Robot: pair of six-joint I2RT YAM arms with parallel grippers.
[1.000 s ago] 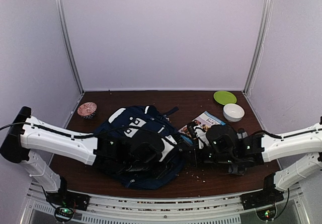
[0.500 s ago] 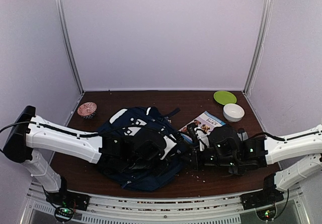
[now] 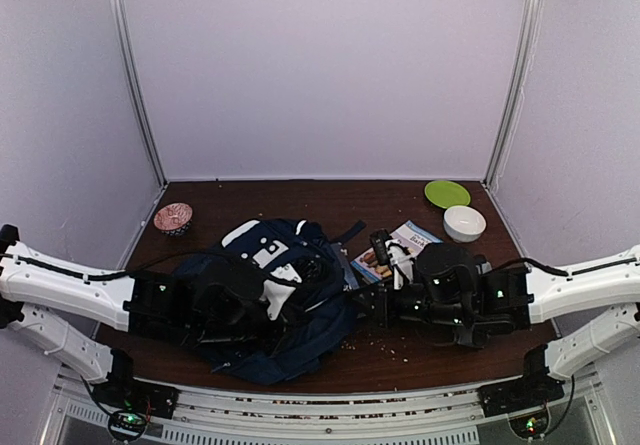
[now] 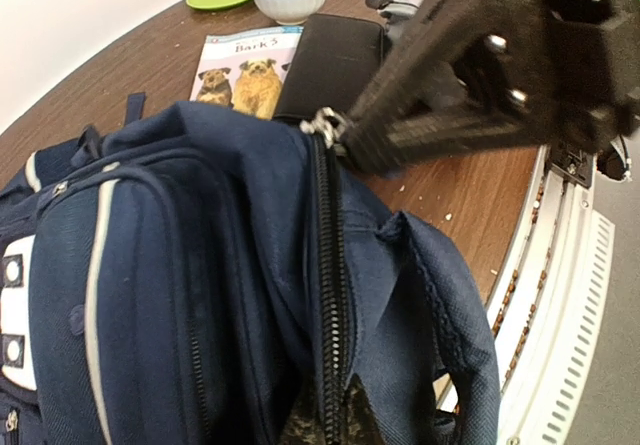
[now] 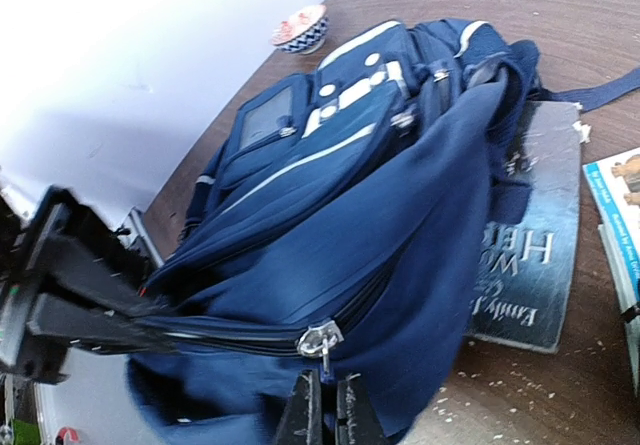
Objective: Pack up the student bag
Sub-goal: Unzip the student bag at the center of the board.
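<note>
The student bag, navy with white patches, lies crumpled at the table's front centre. My left gripper pinches its edge at the end of the zipper. In the left wrist view its fingertips are at the near end of the closed zipper, and it is shut on the bag. From the right, my right gripper reaches the bag's edge. Its fingers are pinched shut on the tab of the silver zipper pull. The bag is stretched taut between the two grippers.
A dark hardcover book lies partly under the bag. A "Bark" book and a black case lie to its right. A green plate and white bowl stand back right. A patterned bowl stands back left. Crumbs dot the table.
My left gripper has shut on the bag's fabric and the left arm has drawn back to the left, dragging the bag that way. The right gripper stays pinched on the zipper pull.
</note>
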